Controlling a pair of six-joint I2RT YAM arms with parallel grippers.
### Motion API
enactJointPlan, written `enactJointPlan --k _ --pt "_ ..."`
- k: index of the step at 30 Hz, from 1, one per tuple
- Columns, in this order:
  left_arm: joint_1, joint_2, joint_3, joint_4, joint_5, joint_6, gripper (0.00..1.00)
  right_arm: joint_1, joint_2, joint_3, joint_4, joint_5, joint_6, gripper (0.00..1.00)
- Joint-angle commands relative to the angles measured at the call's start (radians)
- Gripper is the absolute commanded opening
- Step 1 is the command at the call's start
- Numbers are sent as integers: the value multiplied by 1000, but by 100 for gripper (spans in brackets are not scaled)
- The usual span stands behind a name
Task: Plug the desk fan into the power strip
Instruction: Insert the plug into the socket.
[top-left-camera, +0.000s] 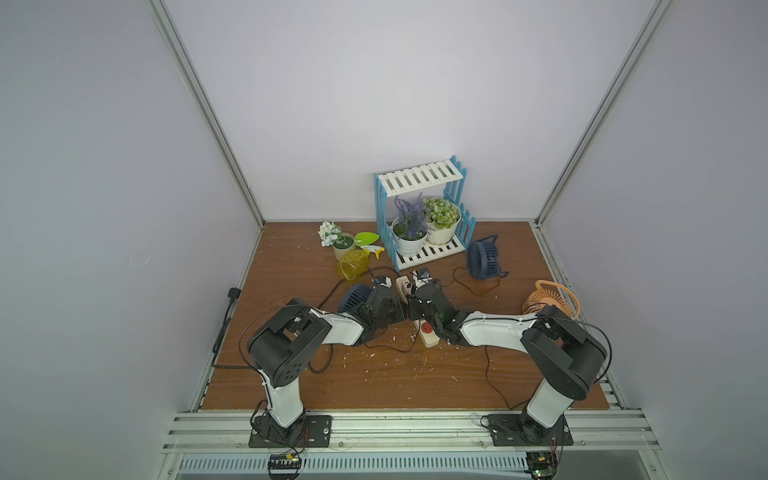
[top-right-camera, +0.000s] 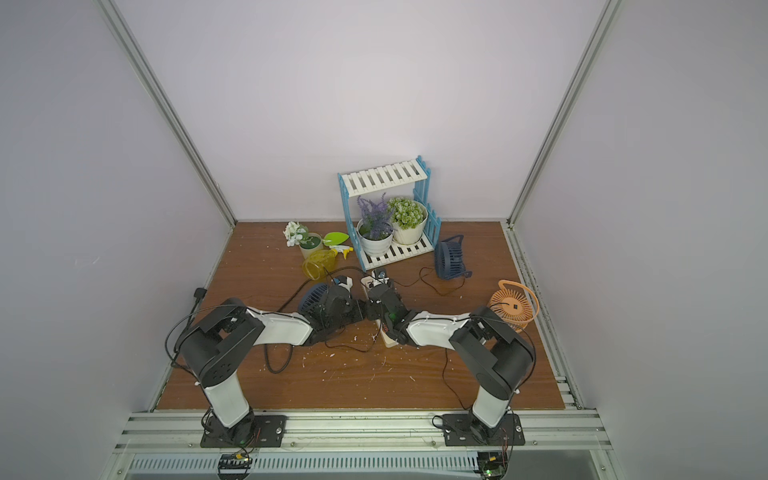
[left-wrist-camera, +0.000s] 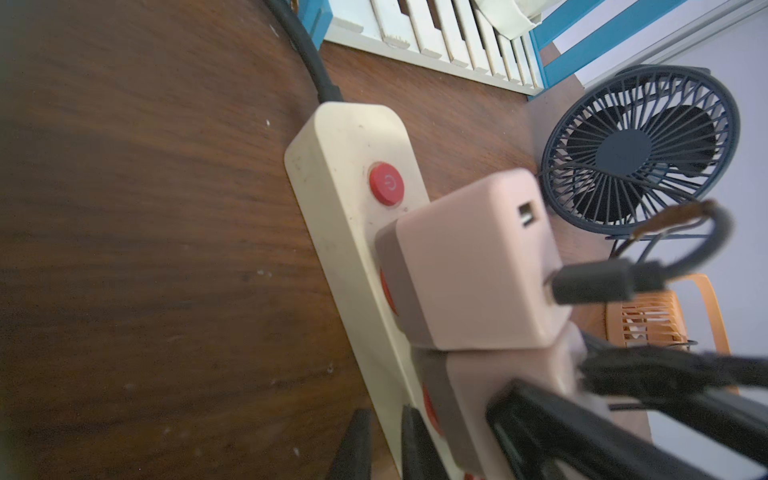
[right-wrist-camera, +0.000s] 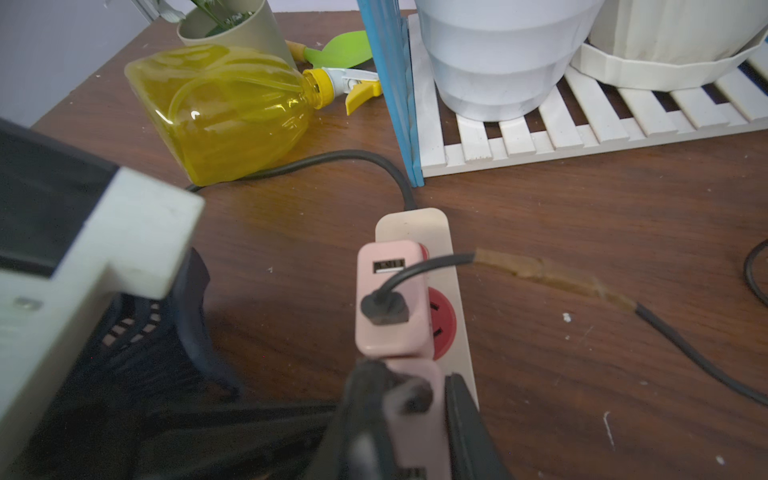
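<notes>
The power strip (top-left-camera: 429, 337) lies on the wooden table (top-left-camera: 374, 382) midway between the two arms, its length running away from the robot toward the blue-and-white shelf (top-left-camera: 419, 178). Its thick black cord (right-wrist-camera: 332, 160) leaves the far end and curves off past the toppled yellow spray bottle (right-wrist-camera: 224, 112). Next to that end sits the small red button (left-wrist-camera: 386, 183), and just beside it a first pink adapter (right-wrist-camera: 390, 328) stands plugged in, with a black lead in its face. It only partly covers a red socket (right-wrist-camera: 442, 322). Touching that adapter on the near side is a second pink adapter (right-wrist-camera: 419, 440), standing on the strip. Whether it is pushed fully home I cannot tell. The right pincer (right-wrist-camera: 411, 374) pinches this second adapter, one black finger on each flank. The left pincer (left-wrist-camera: 386, 432) comes at the strip's long edge with its jaws drawn nearly together, one finger (left-wrist-camera: 415, 449) over the strip's top and the other over the table just beside it. Whether it grips the edge I cannot tell. A dark blue fan (top-left-camera: 353, 297) sits beside the left wrist. A second blue fan (top-left-camera: 484, 259) stands near the shelf, and an orange fan (top-left-camera: 548, 301) sits farther right. White and cream pots stand on the shelf's lower slats.
</notes>
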Motion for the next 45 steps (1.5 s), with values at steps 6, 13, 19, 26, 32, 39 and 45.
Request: enactJointPlan --k 6,13,19,26,32,39,45 --pt "24 8 9 -5 26 30 17 26 293 -119 -584 -168 81 0" --pt "46 11 -6 -5 60 39 17 57 279 -145 -611 -201 127 0" --pt "72 -6 -25 -5 87 55 17 96 274 -161 -683 -225 164 0" --pt "87 -15 -29 -5 119 77 18 117 327 -86 -811 -211 147 0" --pt "93 -13 -25 -5 158 96 18 104 388 10 -865 -187 101 0" --pt "110 -52 -54 -5 171 106 18 108 372 -54 -812 -227 137 0" --pt "114 -57 -51 -5 191 109 18 117 362 -87 -779 -231 161 0"
